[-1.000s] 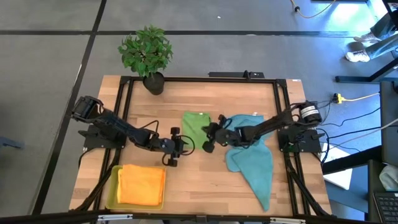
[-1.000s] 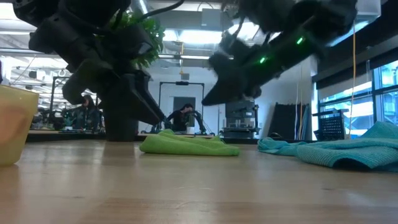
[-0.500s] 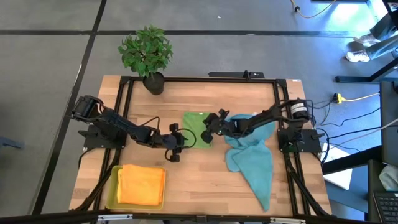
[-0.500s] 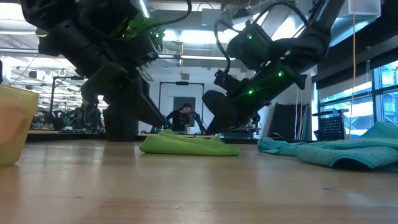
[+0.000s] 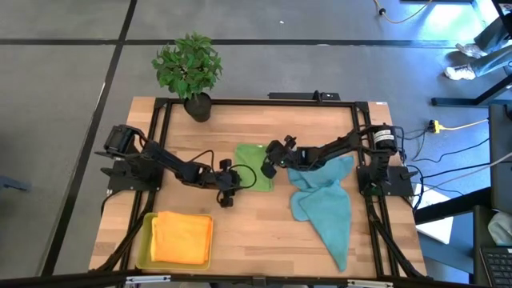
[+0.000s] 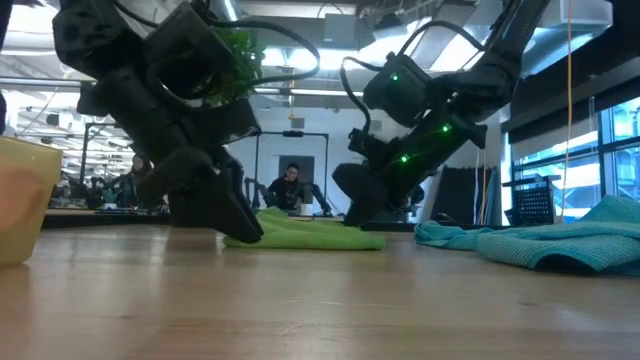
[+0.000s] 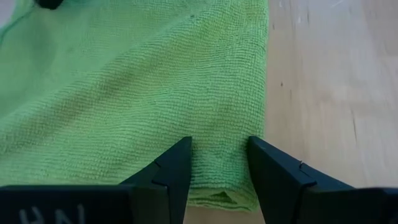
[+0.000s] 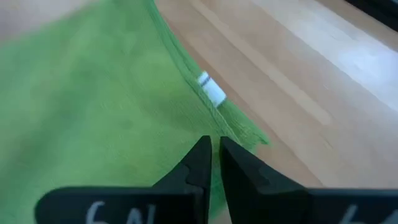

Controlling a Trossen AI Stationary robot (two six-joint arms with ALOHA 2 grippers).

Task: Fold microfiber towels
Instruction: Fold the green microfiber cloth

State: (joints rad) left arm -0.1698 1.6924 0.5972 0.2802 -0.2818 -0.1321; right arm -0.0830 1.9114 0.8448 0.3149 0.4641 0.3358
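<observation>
A green microfiber towel (image 5: 253, 160) lies flat in the middle of the table. My left gripper (image 7: 217, 149) is open, low over the towel's near left corner (image 7: 239, 193), one finger on either side of a strip of cloth. My right gripper (image 8: 215, 149) is shut, with only a thin slit between the fingers, and hovers low at the towel's right edge by a white label (image 8: 211, 90). In the low view both grippers (image 6: 245, 228) (image 6: 350, 208) stand close over the towel (image 6: 310, 233). A teal towel (image 5: 324, 204) lies crumpled at the right. My left gripper slants down over the green towel's corner with open fingers; I cannot tell whether the fingertips (image 7: 180, 155) touch the cloth. My right gripper slants down at the towel's labelled edge (image 8: 233, 124); whether it touches cannot be told either.
A yellow tray (image 5: 144, 248) at the near left holds an orange towel (image 5: 182, 238). A potted plant (image 5: 190, 68) stands at the far left corner. Bare wood lies near the table's front middle (image 5: 256, 232).
Both grippers have sunk toward the green towel. My right gripper has swung toward the table's far edge, from beside the teal towel to the green towel's right edge. My left gripper has crept toward the towel's near left corner. The towels have not moved.
</observation>
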